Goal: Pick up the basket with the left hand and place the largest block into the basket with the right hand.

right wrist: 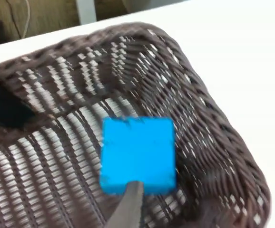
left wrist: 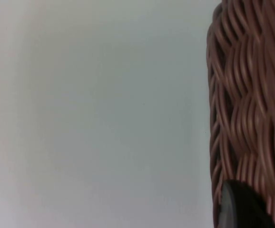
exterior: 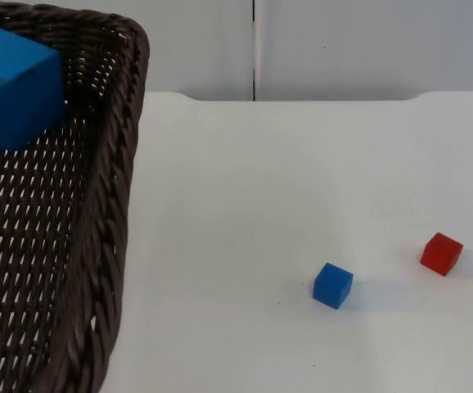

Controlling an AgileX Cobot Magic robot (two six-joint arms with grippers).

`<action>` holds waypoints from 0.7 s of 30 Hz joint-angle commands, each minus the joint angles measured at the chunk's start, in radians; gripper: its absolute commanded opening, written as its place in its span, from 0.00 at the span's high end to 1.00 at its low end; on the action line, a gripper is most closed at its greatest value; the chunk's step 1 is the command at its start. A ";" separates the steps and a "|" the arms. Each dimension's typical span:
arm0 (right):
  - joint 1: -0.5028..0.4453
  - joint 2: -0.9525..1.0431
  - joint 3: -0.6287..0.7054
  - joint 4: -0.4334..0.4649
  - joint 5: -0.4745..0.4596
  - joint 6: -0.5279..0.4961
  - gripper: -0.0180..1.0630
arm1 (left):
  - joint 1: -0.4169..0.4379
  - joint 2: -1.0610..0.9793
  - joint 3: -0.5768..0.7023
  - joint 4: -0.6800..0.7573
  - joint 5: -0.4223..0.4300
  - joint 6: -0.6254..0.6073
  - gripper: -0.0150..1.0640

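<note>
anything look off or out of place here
Nothing stands out. The large blue block lies inside the wicker basket, whose weave looks intact; the small blue block and red block sit apart on the table.

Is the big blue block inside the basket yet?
In. The big blue block sits within the basket rim, weave beneath it in the right wrist view.

small blue cube (exterior: 333, 285), red cube (exterior: 441, 253) near it, white table (exterior: 261, 205), grey partition wall (exterior: 367, 45)

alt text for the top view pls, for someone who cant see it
A large blue block sits inside a dark woven basket that takes up the left side of the picture. To its right, on the white table, lie a small blue block and a small red block, apart from each other.
</note>
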 commanded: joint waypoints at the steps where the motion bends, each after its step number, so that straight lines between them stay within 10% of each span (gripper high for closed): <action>1: -0.018 -0.049 0.043 0.001 0.001 0.009 0.22 | 0.003 -0.009 -0.001 -0.034 -0.028 -0.006 0.99; 21: -0.050 -0.387 0.315 0.001 -0.122 0.063 0.22 | 0.003 0.180 -0.001 -0.253 -0.127 0.199 0.99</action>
